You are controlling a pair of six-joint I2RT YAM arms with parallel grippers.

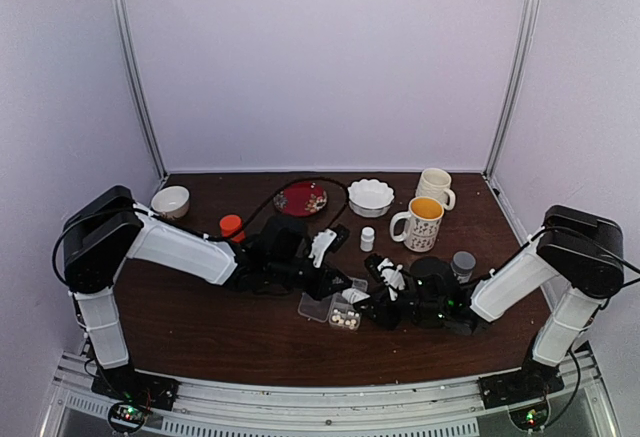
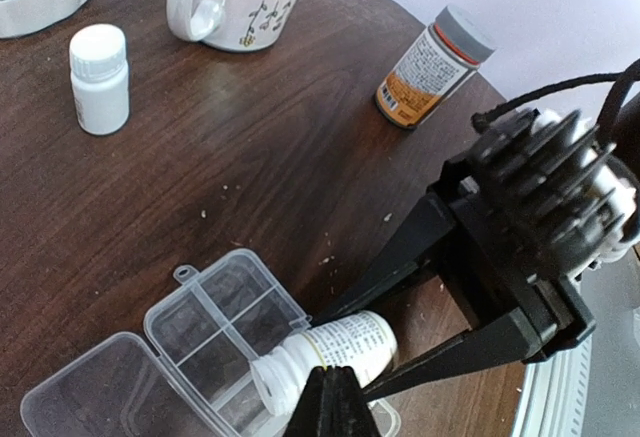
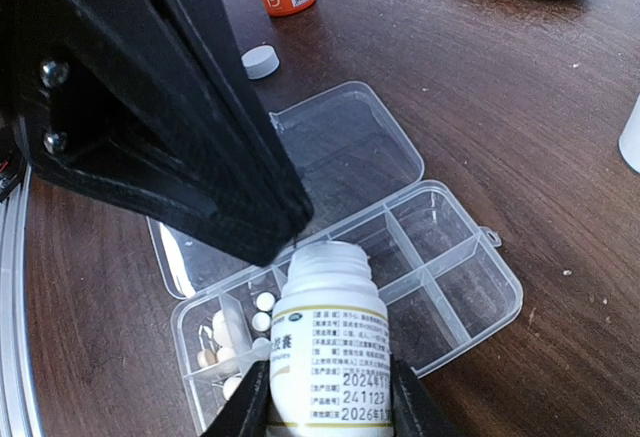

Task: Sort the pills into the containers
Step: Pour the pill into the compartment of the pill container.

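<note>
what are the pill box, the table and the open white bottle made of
Pill box: clear glossy plastic; the table shows through it. Table: dark wood or wood-look laminate, grain visible, slight sheen. White bottle: probably opaque plastic, smooth, with a printed label.

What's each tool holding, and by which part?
Right tool clamps the white pill bottle by its labelled body. Left tool is shut, nothing visibly held.

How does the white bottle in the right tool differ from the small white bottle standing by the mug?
The held bottle is tilted above the pill box, cap off; the small bottle stands upright on the table, capped. The held bottle is clamped in the right tool; the small bottle stands free. Both are white plastic.
</note>
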